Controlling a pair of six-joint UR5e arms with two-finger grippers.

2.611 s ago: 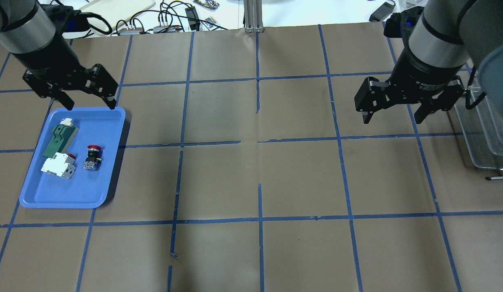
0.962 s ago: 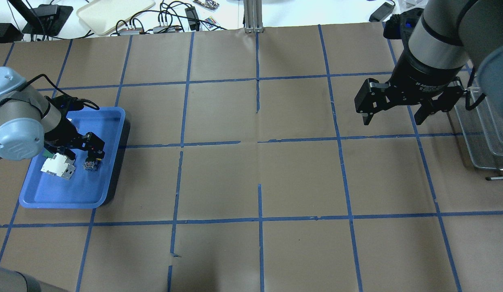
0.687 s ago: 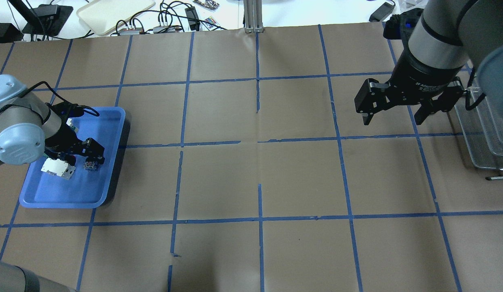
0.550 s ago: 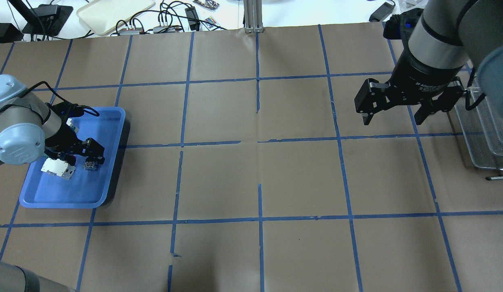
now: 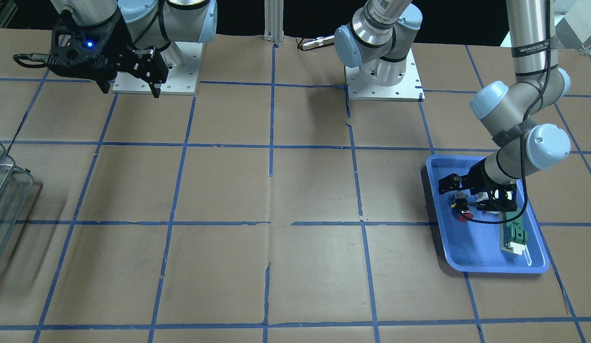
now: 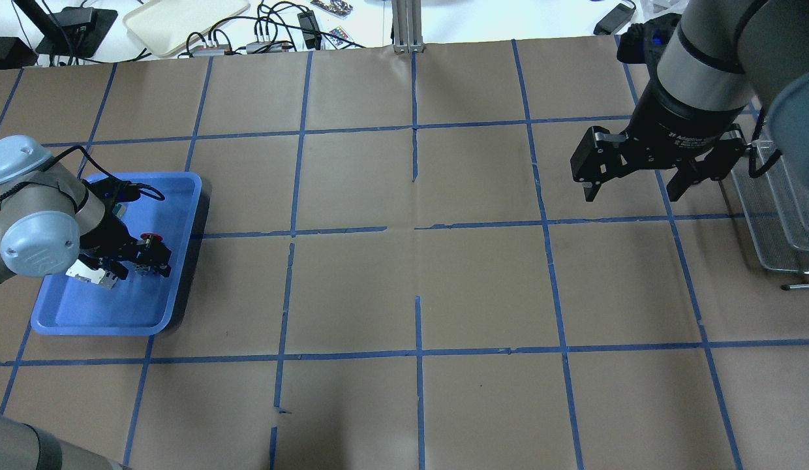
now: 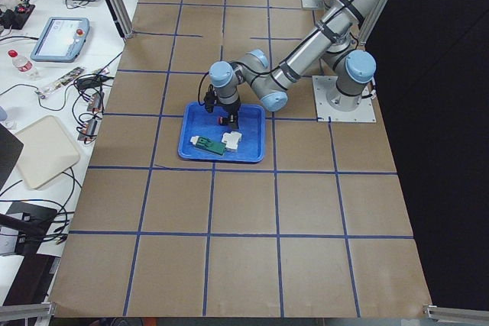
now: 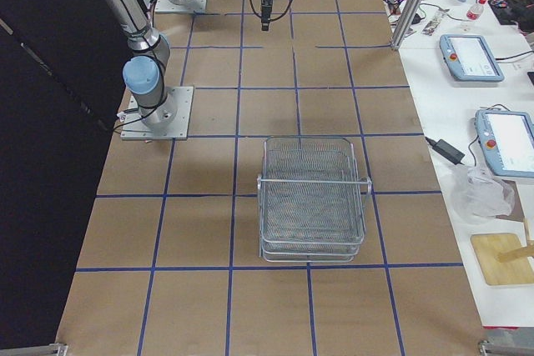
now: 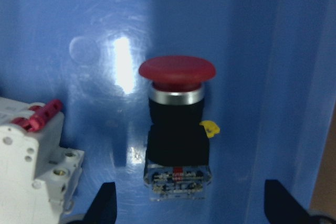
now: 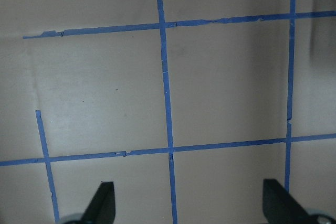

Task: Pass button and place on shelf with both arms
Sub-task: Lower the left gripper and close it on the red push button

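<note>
The button (image 9: 177,129) lies on its side in the blue tray (image 6: 117,307), red cap toward the tray's far end. It also shows in the overhead view (image 6: 147,237) and the front view (image 5: 462,215). My left gripper (image 6: 138,261) is low in the tray and open, and its fingertips (image 9: 105,203) stand on either side of the button's clear rear block without touching it. My right gripper (image 6: 633,191) is open and empty, held above the table near the shelf (image 6: 779,209). The shelf also shows in the right exterior view (image 8: 313,198).
A white blocky part with red marks (image 9: 31,156) lies close beside the button in the tray. A flat green part (image 5: 514,233) lies along the tray's outer side. Cables and a cream tray (image 6: 183,16) sit past the table's far edge.
My left arm came down from above the tray's far edge and lowered its open gripper around the button. In the last half second it shifted slightly, uncovering the red cap. The right arm stayed put.
</note>
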